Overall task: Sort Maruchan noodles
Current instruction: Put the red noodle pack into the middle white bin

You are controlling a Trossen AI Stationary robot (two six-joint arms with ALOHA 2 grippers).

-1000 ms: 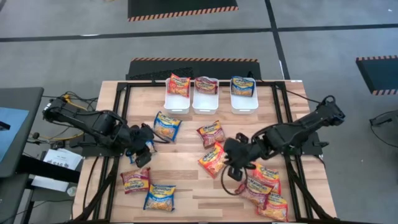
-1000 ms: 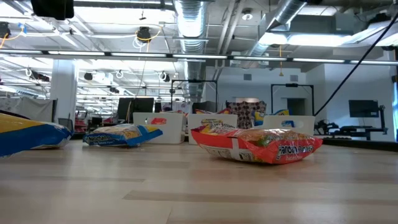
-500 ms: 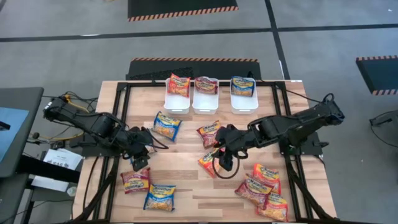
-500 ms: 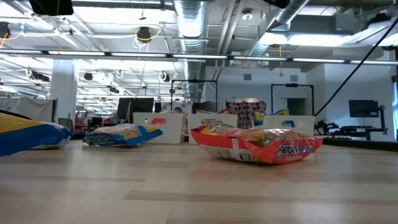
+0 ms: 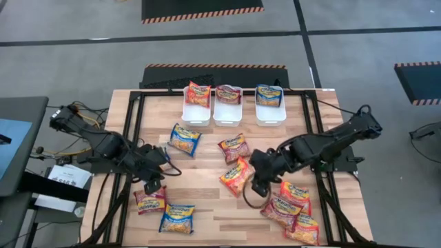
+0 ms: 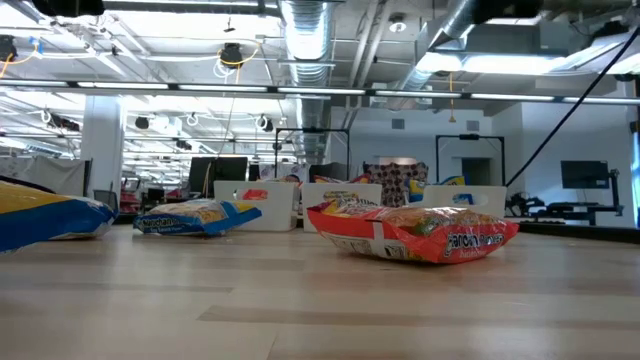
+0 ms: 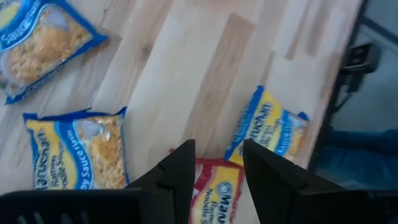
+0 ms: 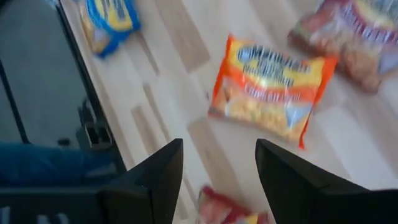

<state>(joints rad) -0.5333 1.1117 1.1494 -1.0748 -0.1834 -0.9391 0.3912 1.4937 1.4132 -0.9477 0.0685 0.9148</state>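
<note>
Right gripper [image 5: 256,186], fingers spread & empty, hangs just at 3 o'clock of the orange Maruchan packet [image 5: 236,175] mid-table; left gripper [image 5: 153,186], parted & empty, over a maroon packet [image 5: 149,200]; packets prob. light, crinkly, slippery w/ brittle noodles, so pinch across an edge.

An open industrial lab: exposed ceiling ducts [image 6: 310,25], strip lighting, monitors [image 6: 585,175], and hazard-striped floor mats [image 5: 202,9].
</note>
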